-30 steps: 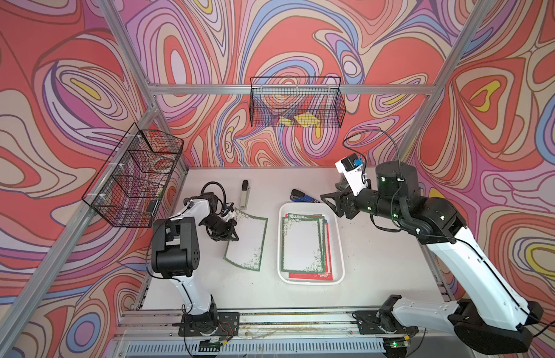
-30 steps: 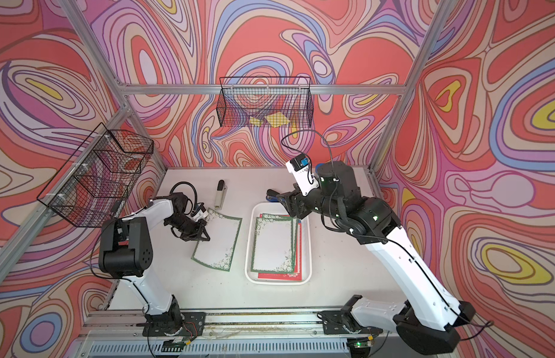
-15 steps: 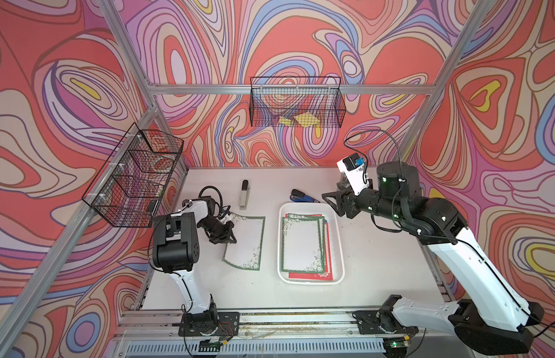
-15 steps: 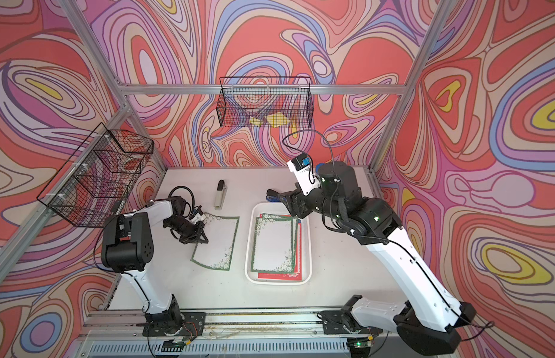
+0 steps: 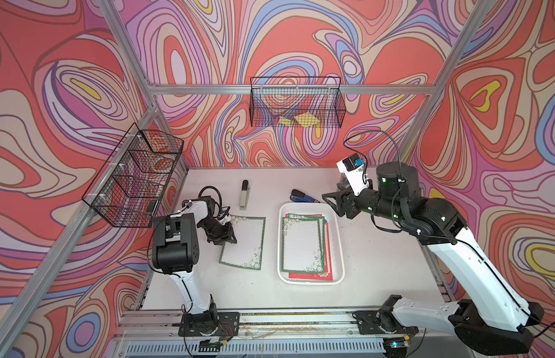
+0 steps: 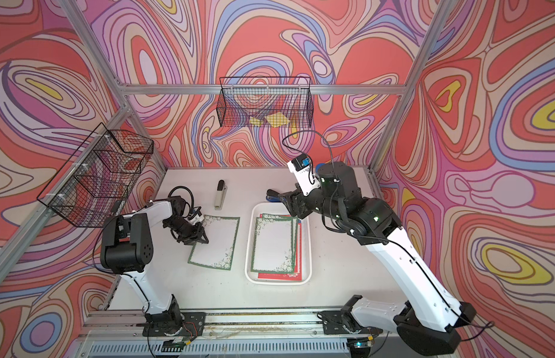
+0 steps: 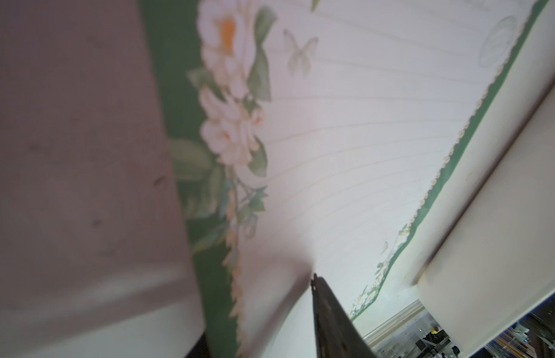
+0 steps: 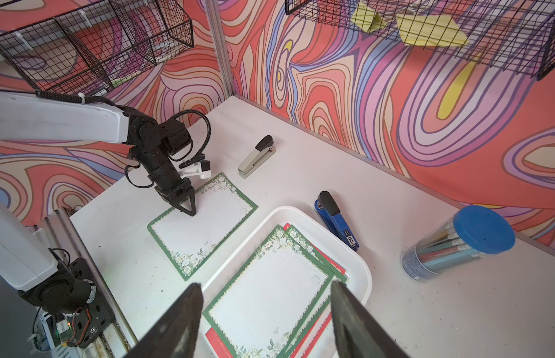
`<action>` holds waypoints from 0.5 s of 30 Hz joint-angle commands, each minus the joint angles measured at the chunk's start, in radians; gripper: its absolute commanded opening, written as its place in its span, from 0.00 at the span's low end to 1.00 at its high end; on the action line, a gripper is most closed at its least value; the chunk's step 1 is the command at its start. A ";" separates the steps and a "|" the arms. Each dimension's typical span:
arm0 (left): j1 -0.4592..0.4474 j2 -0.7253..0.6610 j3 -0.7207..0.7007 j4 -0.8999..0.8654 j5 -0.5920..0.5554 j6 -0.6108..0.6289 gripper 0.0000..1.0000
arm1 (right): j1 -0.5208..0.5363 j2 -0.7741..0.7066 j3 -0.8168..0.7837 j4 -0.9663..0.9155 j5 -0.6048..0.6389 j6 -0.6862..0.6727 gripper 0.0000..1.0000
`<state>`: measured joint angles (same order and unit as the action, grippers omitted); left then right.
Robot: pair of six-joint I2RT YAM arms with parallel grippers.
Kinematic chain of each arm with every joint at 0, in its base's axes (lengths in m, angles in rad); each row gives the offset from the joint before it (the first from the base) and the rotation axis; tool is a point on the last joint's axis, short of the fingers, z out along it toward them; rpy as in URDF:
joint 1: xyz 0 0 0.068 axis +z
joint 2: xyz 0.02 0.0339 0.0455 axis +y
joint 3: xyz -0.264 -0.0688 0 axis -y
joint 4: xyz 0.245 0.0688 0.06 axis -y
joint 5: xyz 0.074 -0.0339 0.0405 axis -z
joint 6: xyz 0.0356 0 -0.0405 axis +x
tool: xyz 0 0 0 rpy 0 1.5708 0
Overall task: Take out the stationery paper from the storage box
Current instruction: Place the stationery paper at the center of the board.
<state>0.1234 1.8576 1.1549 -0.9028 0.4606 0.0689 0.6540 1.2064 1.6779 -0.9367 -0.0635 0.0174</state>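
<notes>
Most of the stationery paper (image 5: 302, 245) lies stacked in the storage box (image 5: 334, 235), right of the table's middle. A green-bordered sheet is on top, and red edges peep out beneath it at 3 and 6 o'clock. One loose sheet (image 5: 246, 245), also green-bordered, lies flat on the table (image 5: 378, 279) just beside the box at its 9 o'clock. The left gripper (image 5: 228, 240) points down at that sheet's 9 o'clock edge with its jaws a little apart. I cannot tell whether the tips touch the paper. The right gripper (image 5: 330, 201) hangs above the box's 1 o'clock corner, jaws spread wide, holding nothing. A blue stapler (image 5: 301, 196) lies at the box's 12 o'clock, and a grey stapler (image 5: 244, 195) at the loose sheet's 12 o'clock. Yellow notes (image 5: 301, 119) sit in the wire basket (image 5: 296, 93) on the far wall
</notes>
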 commanded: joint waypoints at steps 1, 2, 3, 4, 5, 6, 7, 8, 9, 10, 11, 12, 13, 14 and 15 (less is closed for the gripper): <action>0.003 -0.050 -0.015 -0.005 -0.065 -0.003 0.53 | 0.004 -0.004 0.018 -0.028 0.016 0.004 0.68; 0.004 -0.059 -0.018 -0.002 -0.071 -0.003 0.58 | 0.004 -0.003 0.024 -0.032 0.019 0.005 0.68; 0.004 -0.067 -0.019 0.000 -0.074 -0.003 0.60 | 0.004 -0.004 0.025 -0.034 0.020 0.005 0.68; 0.004 -0.075 -0.020 0.003 -0.076 -0.001 0.62 | 0.005 -0.004 0.028 -0.039 0.021 0.004 0.68; 0.004 -0.082 -0.021 0.005 -0.080 0.002 0.62 | 0.004 -0.004 0.029 -0.040 0.019 0.005 0.68; 0.004 -0.088 -0.019 0.005 -0.087 0.003 0.63 | 0.005 -0.004 0.029 -0.040 0.020 0.004 0.68; 0.004 -0.096 -0.019 0.007 -0.101 0.003 0.63 | 0.004 -0.004 0.030 -0.042 0.021 0.005 0.68; 0.004 -0.106 -0.018 0.008 -0.118 0.004 0.63 | 0.004 -0.001 0.031 -0.045 0.024 0.008 0.68; 0.004 -0.115 -0.019 0.011 -0.129 0.006 0.63 | 0.004 0.002 0.035 -0.052 0.028 0.013 0.68; 0.003 -0.126 -0.018 0.012 -0.141 0.008 0.63 | 0.005 0.005 0.038 -0.059 0.033 0.017 0.68; 0.004 -0.141 -0.017 0.015 -0.151 0.012 0.63 | 0.004 0.011 0.043 -0.068 0.043 0.024 0.69; 0.004 -0.156 -0.017 0.020 -0.158 0.015 0.63 | 0.004 0.017 0.048 -0.077 0.055 0.030 0.69; 0.004 -0.179 -0.021 0.029 -0.160 0.018 0.63 | 0.004 0.025 0.051 -0.089 0.081 0.043 0.70; 0.004 -0.202 -0.026 0.040 -0.161 0.019 0.63 | 0.004 0.033 0.051 -0.103 0.113 0.055 0.71; 0.004 -0.226 -0.030 0.049 -0.155 0.021 0.63 | 0.005 0.040 0.050 -0.114 0.140 0.072 0.72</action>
<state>0.1234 1.6981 1.1385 -0.8734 0.3302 0.0677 0.6540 1.2243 1.7092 -1.0000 -0.0048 0.0460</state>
